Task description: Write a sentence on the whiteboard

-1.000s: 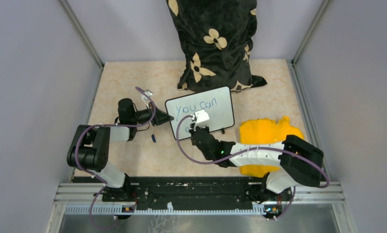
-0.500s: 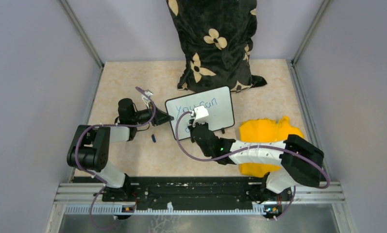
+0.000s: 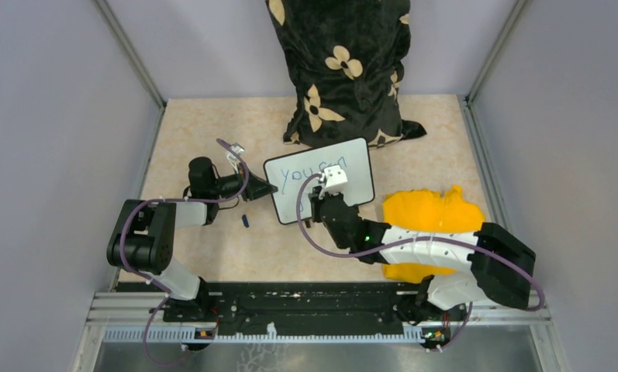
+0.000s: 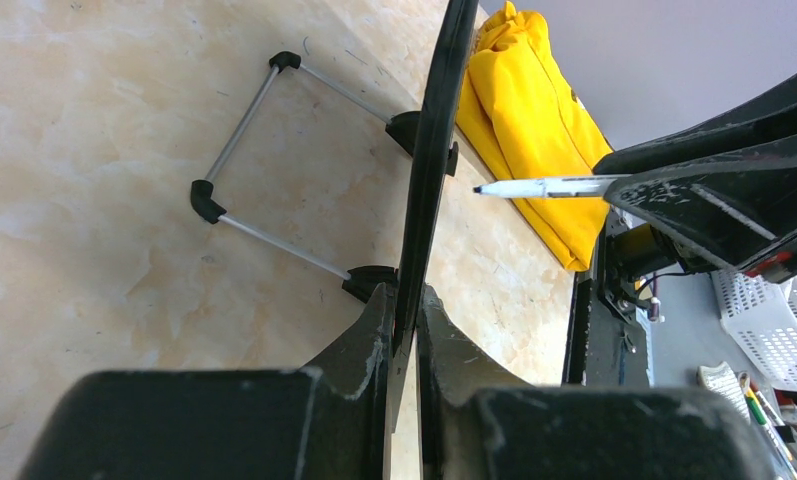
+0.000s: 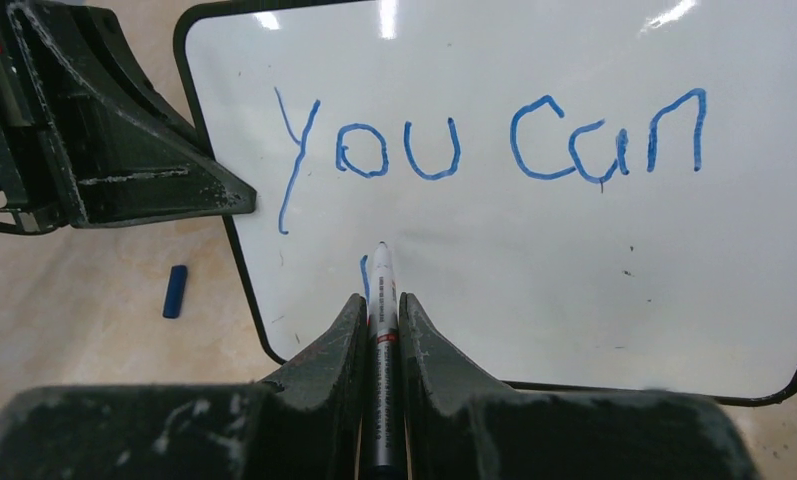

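Observation:
The whiteboard [image 3: 356, 186] stands tilted on the table, its white face [image 5: 534, 260] toward my right wrist camera. The sentence [image 5: 494, 150] reads "You can" in blue on the top line. A short blue stroke [image 5: 364, 268] starts a second line. My right gripper [image 5: 381, 302] is shut on a white marker [image 5: 381, 268], whose tip is a little off the board beside that stroke. In the top view the right gripper [image 3: 318, 200] hovers over the board's lower middle. My left gripper [image 4: 404, 295] is shut on the whiteboard's black left edge [image 4: 434, 140], where the left gripper [image 3: 268, 188] meets it.
A yellow cloth [image 3: 429, 213] lies right of the board, under my right arm. A small blue cap [image 3: 245, 221] lies on the table left of the board. A black flowered cushion [image 3: 344, 70] stands behind it. The board's wire stand [image 4: 264, 150] props it from behind.
My right arm has swung to the right and a little farther along the board with the marker. The left gripper and the board have stayed put.

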Action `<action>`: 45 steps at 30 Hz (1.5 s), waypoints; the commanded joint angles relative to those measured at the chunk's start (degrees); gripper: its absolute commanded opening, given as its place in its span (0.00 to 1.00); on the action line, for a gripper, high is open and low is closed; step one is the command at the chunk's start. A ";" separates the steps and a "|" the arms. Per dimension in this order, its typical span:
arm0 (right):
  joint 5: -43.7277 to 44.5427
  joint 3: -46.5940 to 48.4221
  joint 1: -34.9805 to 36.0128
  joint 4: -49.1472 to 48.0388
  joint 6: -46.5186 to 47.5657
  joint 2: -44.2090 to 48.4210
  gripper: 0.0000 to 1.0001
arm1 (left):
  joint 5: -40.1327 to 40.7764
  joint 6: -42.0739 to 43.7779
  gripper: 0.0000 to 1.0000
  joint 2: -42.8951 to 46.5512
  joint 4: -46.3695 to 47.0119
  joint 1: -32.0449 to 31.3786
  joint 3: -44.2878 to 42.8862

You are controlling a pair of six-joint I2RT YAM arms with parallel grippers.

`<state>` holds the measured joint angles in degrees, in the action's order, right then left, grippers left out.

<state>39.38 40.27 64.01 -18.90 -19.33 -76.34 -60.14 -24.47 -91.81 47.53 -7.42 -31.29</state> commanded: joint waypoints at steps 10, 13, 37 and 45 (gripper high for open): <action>-3.02 -4.20 -0.13 -2.13 -3.59 2.33 0.00 | 1.60 1.26 0.13 -1.29 -4.00 -0.49 -0.30; -3.50 -4.39 0.23 -2.64 -3.72 1.58 0.00 | 1.60 1.33 0.13 -1.36 -4.10 -0.49 -0.31; -3.08 -2.32 0.61 -2.45 -4.61 -3.36 0.00 | 1.69 1.35 0.13 -1.44 -4.37 -0.49 -0.43; -1.47 -4.54 0.61 -0.59 -6.22 -2.24 0.00 | 1.65 1.44 0.13 -1.54 -4.48 -0.49 -0.52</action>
<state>36.14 35.70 64.49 -19.16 -24.18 -79.07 -60.14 -24.29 -91.81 47.24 -7.42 -31.40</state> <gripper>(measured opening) 0.127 0.136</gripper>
